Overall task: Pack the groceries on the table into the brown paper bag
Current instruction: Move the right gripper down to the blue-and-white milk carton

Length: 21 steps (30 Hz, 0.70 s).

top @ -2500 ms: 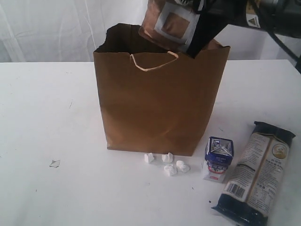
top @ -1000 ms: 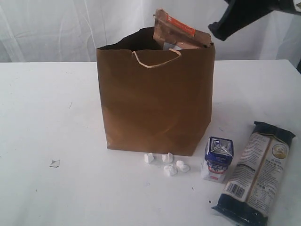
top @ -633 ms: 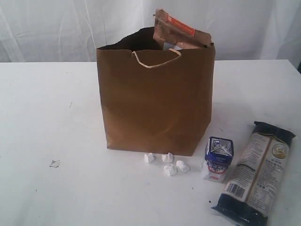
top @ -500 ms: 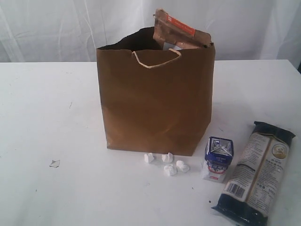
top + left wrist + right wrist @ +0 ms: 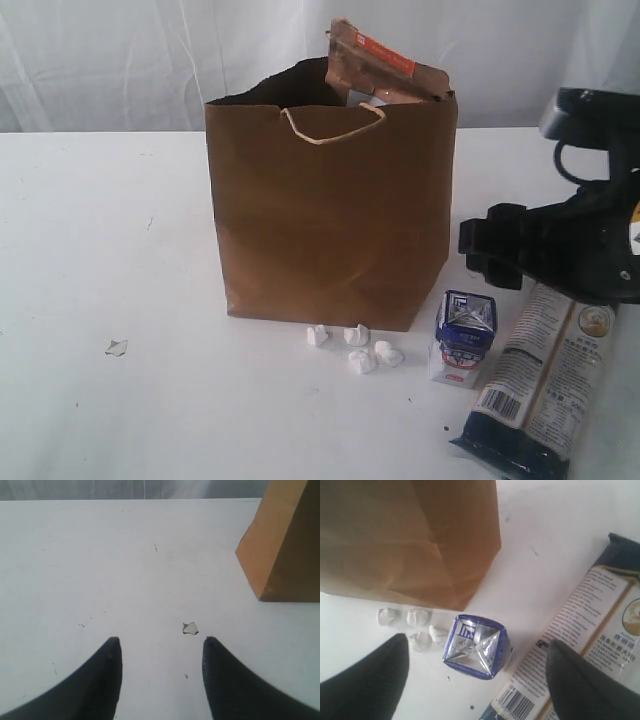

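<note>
Right gripper (image 5: 476, 645) spread wide, empty, straight above small blue-white carton (image 5: 465, 335). Carton upright on white tabletop (image 5: 120, 250), between tall brown paper bag (image 5: 330, 220) and long dark noodle packet (image 5: 545, 390). Left gripper (image 5: 160, 641) agape, empty, well apart.

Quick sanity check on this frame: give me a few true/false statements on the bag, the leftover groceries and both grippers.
1. The brown kraft pouch sticks out of the top of the brown paper bag. True.
2. The blue-white carton is inside the bag. False: it stands upright on the table, between the bag and the noodle packet.
3. The right gripper is shut on the noodle packet. False: it is open and holds nothing, with the carton below the gap between its fingers.
4. The left gripper is open and holds nothing. True.
</note>
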Motion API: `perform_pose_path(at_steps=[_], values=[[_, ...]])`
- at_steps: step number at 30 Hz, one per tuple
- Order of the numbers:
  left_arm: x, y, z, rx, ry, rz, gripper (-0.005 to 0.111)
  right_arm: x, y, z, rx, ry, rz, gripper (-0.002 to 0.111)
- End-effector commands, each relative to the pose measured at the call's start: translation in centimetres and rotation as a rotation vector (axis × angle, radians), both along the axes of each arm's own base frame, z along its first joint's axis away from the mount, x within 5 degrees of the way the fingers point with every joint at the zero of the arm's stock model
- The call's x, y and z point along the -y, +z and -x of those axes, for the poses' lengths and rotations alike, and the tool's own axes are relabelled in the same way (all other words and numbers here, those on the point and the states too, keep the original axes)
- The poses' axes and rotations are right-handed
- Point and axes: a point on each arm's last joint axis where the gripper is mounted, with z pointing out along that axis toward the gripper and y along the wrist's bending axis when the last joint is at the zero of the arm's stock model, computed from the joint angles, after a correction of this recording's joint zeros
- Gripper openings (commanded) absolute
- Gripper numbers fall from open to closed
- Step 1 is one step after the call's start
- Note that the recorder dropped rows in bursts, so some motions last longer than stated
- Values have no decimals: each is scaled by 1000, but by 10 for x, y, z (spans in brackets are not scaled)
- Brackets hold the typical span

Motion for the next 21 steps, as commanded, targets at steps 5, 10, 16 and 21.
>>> perform_pose_path(at_steps=[5,10,16,21], values=[[0,-1,0,-4,1,3,53,-14,-22,-27,-132,-32,40,71],[0,-1,0,-4,1,3,53,-20,-29,-34,-222,-57,49,71],[0,-1,0,-4,1,3,53,-23,-39,-39,-257,-58,69,71],[0,-1,0,-4,1,3,53,-28,-48,-46,-283,-63,71,71]])
